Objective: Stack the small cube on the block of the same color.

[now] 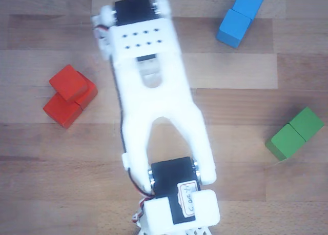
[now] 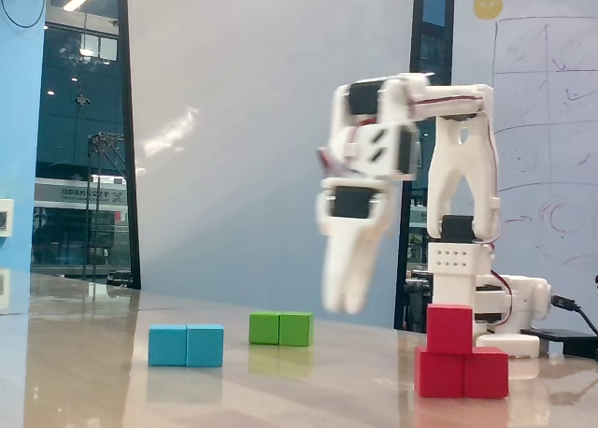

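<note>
Cube (image 2: 449,329) sits on top of the block (image 2: 462,372), resting over the block's left half in the fixed view, so the two make a red L-shape on the table (image 2: 280,391). From the other view I see the same stack at the left: the cube (image 1: 68,83) rides on the upper end of the block (image 1: 65,108), its edges turned slightly against the block's.

My gripper (image 2: 344,302) hangs in the air, up and to the left of the stack, clear of it and touching nothing. It points downward at a slight tilt and is smeared by motion blur; the fingers read as one pale wedge with no gap I can make out, so I cannot tell how far they are parted. I see nothing between them.

The arm (image 1: 154,91) runs up the middle of the other view, base at the bottom edge, and it hides the gripper there.

A blue block (image 2: 186,345) lies at the left of the fixed view, and a green block (image 2: 280,328) lies behind and to its right. Both lie flat, well apart from the red stack.
</note>
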You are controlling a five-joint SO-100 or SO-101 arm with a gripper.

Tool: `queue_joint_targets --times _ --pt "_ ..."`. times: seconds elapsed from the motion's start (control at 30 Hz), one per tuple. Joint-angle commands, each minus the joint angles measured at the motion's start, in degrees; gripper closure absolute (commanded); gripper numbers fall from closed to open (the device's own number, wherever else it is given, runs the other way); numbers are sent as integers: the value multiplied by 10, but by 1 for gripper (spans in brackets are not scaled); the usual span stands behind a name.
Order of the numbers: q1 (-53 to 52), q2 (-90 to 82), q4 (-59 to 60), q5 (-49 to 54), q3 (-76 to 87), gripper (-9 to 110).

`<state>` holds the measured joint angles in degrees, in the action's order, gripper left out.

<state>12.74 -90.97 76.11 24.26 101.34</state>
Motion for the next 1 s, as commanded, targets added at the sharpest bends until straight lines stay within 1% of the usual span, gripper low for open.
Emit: queue_joint_targets --times 0.0,0.17,0.23,0.43,0.73,0.87,0.97 --pt "-85 -23 -13 4 -27 70" --pt "-174 -24 6 3 -18 70" --pt "-189 -25 11 6 -18 70" --pt "-170 -55 41 3 7 70" --pt "-171 -142 38 1 133 71" --pt "-171 -196 37 1 193 75" --pt "-171 -235 28 1 236 84"
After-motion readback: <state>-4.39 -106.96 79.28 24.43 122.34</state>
